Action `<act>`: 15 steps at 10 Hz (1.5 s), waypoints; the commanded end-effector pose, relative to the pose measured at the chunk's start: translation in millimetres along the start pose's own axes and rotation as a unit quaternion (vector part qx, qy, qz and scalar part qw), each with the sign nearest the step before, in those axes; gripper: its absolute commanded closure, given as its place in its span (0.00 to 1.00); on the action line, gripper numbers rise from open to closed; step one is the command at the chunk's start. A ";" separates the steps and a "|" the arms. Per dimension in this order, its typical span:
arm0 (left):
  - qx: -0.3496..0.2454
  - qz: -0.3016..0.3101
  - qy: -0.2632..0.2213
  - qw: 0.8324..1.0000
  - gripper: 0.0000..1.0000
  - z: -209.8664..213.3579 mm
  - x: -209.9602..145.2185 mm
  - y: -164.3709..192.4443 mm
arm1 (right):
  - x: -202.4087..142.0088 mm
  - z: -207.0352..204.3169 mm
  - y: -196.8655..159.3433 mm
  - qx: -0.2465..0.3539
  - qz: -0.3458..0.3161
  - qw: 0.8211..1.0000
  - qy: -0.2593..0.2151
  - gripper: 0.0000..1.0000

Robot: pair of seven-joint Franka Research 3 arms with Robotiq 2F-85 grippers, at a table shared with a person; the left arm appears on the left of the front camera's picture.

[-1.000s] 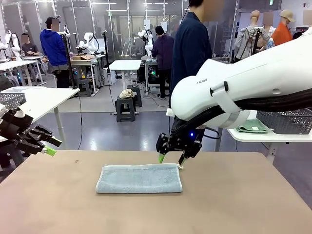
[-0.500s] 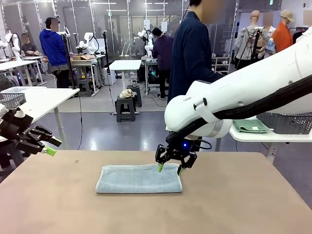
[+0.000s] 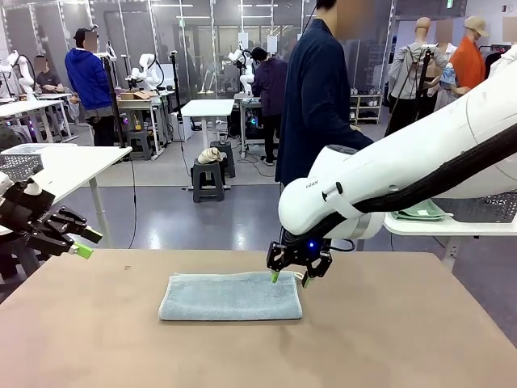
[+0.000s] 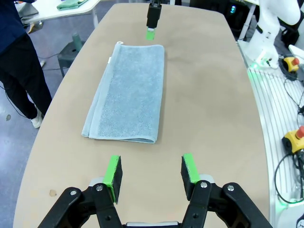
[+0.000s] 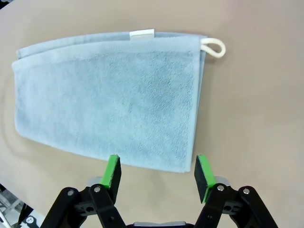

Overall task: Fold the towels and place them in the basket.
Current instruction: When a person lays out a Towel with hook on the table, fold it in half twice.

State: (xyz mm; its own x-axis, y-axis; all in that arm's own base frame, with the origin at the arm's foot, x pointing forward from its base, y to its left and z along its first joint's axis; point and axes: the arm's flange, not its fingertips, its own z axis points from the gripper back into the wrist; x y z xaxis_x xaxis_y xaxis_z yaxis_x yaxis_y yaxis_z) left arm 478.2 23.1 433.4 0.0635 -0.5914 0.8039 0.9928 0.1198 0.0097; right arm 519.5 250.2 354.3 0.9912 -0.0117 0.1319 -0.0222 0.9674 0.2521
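Observation:
The pale blue towel (image 3: 230,296) lies folded into a long strip in the middle of the table, with its white label (image 5: 142,33) and corner loop (image 5: 213,46) on its far edge. My right gripper (image 3: 288,280) hangs open just over the towel's far right corner; in its wrist view the fingers (image 5: 112,172) straddle one short end of the towel (image 5: 109,99). My left gripper (image 3: 81,242) stays open at the table's left edge, apart from the towel (image 4: 126,97). A green towel (image 3: 420,212) and the dark basket (image 3: 489,207) rest on a side table at right.
A person in dark clothes (image 3: 319,89) stands at the far side of the table. A paler lattice basket (image 3: 20,164) sits on a white table at left. The brown tabletop (image 3: 388,339) is bare around the towel.
My right gripper has come down from above the far edge to just over the towel's far right corner. The left arm has not moved.

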 end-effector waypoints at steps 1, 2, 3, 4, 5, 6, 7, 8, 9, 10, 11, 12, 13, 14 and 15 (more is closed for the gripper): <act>0.000 -0.001 -0.002 1.000 0.35 0.4 -0.1 0.1 | 6.1 -11.6 -0.4 -0.014 0.003 1.000 -0.025 0.22; 0.000 -0.001 -0.002 1.000 0.35 0.4 -0.1 0.1 | 10.1 -17.4 -2.5 -0.018 0.006 0.999 -0.029 0.22; 0.000 -0.001 -0.002 1.000 0.35 0.4 -0.1 0.1 | 13.5 -23.7 -4.8 -0.018 0.008 0.999 -0.032 0.22; 0.000 -0.001 -0.002 1.000 0.35 0.4 -0.1 0.1 | 17.1 -30.8 -6.8 -0.018 0.002 0.999 -0.032 0.22; 0.000 -0.001 -0.002 1.000 0.35 0.4 -0.1 0.1 | 18.5 -36.8 -7.6 -0.022 0.000 0.999 -0.033 0.22; 0.000 -0.001 -0.002 1.000 0.35 0.4 -0.1 0.1 | 20.0 -42.7 -7.5 -0.027 -0.002 0.999 -0.036 0.22; 0.000 -0.001 -0.002 1.000 0.35 0.4 -0.1 0.1 | 21.6 -48.9 -7.7 -0.030 -0.009 0.999 -0.041 0.22; 0.000 -0.001 -0.002 1.000 0.35 0.4 -0.1 0.1 | 24.6 -55.4 -7.1 -0.031 -0.022 0.998 -0.051 0.22; 0.000 -0.001 -0.002 1.000 0.35 0.4 -0.1 0.1 | 26.3 -59.8 -6.2 -0.037 -0.031 0.997 -0.056 0.22; 0.000 -0.001 -0.002 1.000 0.35 0.4 -0.1 0.1 | 27.7 -63.0 -5.6 -0.040 -0.035 0.997 -0.058 0.22; 0.000 -0.001 -0.002 1.000 0.35 0.4 -0.1 0.1 | 28.3 -66.2 -5.9 -0.039 -0.038 0.997 -0.053 0.22; 0.000 -0.001 -0.002 1.000 0.35 0.4 -0.1 0.1 | 29.4 -67.3 -5.4 -0.042 -0.038 0.997 -0.050 0.22; 0.000 -0.001 -0.002 1.000 0.35 0.4 -0.1 0.1 | 28.9 -69.0 -4.4 -0.042 -0.037 0.997 -0.047 0.22; 0.000 -0.001 -0.002 1.000 0.35 0.4 -0.1 0.1 | 29.5 -70.2 -3.0 -0.040 -0.039 0.998 -0.038 0.42; 0.000 -0.001 -0.002 1.000 0.35 0.4 -0.1 0.1 | 29.6 -70.5 -2.7 -0.044 -0.038 0.998 -0.040 0.42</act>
State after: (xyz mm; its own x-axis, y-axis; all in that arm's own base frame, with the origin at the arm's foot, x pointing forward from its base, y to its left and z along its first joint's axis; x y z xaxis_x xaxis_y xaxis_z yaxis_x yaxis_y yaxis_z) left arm 478.2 22.9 433.3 0.0633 -0.5915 0.8038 0.9928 0.1194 0.0097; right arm 553.4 255.0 290.2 0.9795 -0.0684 0.1895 0.0282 0.9779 0.2072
